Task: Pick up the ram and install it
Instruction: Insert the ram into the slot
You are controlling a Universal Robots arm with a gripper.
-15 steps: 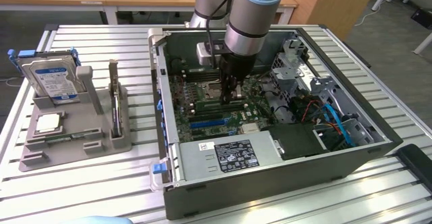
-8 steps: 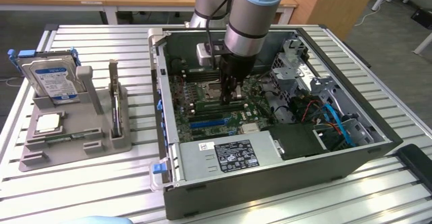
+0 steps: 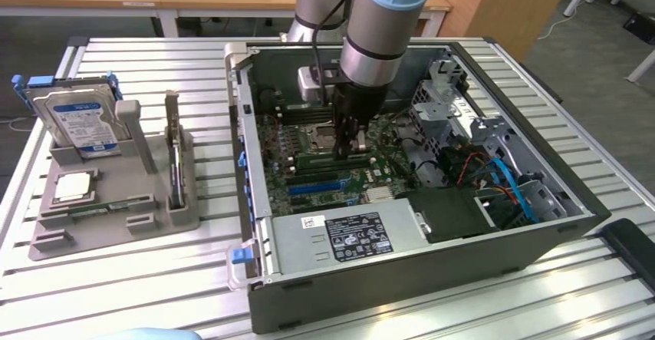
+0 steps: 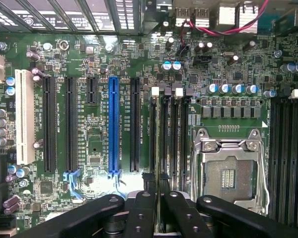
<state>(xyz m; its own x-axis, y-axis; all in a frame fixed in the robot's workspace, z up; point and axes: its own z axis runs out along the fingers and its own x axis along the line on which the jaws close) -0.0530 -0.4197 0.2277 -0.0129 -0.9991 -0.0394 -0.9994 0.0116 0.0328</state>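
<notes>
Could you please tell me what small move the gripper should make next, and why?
Probably ease straight down. The gripper looks shut on the ram, which is held edge-on in line with the memory slots beside the CPU socket, and it seems not yet seated.

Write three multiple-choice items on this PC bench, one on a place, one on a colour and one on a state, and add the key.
1. The hard drive stands: A in the grey tray; B on a wooden desk; C on the floor.
2. The long slot flanked by black ones is: A red; B blue; C yellow.
3. The gripper is: A wide open over the tray; B gripping the hard drive; C closed on the ram inside the case.

Key: 1 A, it sits upright in the tray beside the case. 2 B, the wrist view shows it blue. 3 C, it pinches the thin ram over the motherboard.
</notes>
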